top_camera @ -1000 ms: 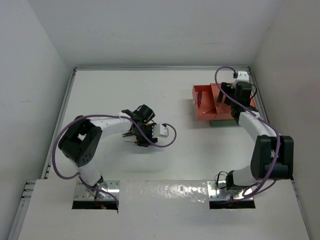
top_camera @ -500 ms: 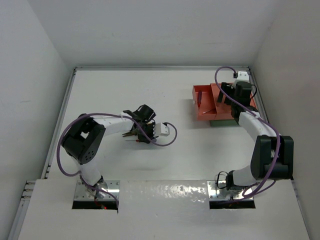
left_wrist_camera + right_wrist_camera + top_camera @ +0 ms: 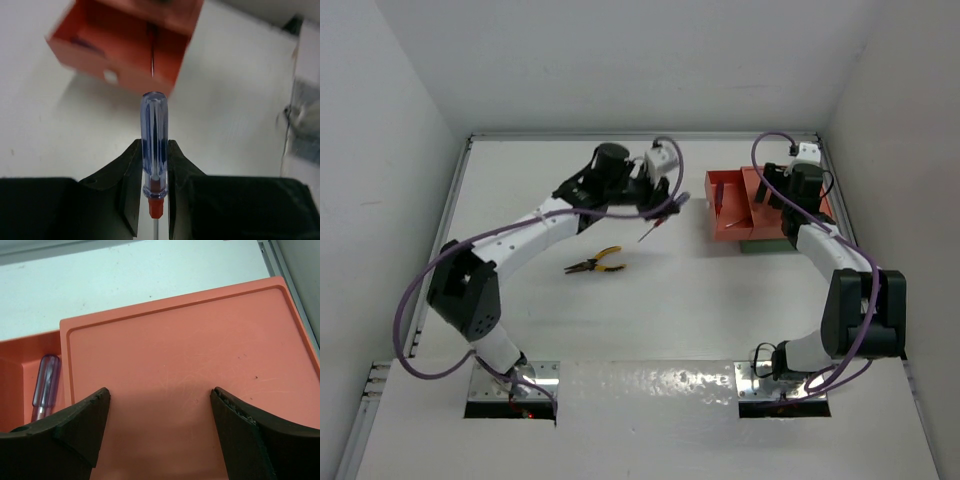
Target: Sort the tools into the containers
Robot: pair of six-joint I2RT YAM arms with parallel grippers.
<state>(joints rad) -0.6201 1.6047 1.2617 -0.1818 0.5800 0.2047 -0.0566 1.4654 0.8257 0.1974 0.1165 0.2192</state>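
pliers: yellow-handled pliers with dark jaws [image 3: 597, 265] lie loose on the white table [image 3: 520, 190], left of centre, not yet sorted.
left gripper: your left gripper [image 3: 152, 172] is clamped on the blue clear-handled screwdriver [image 3: 154, 145], carried above the table just left of the tray.
tray: orange-red divided plastic tray [image 3: 730, 205] at far right; two tools already in its left compartment.
right gripper: right gripper [image 3: 160, 415] hovers over the flat orange-red surface beside the left compartment, fingers spread, empty.
step: transport to tray.
next: carry it over the left compartment, then release.
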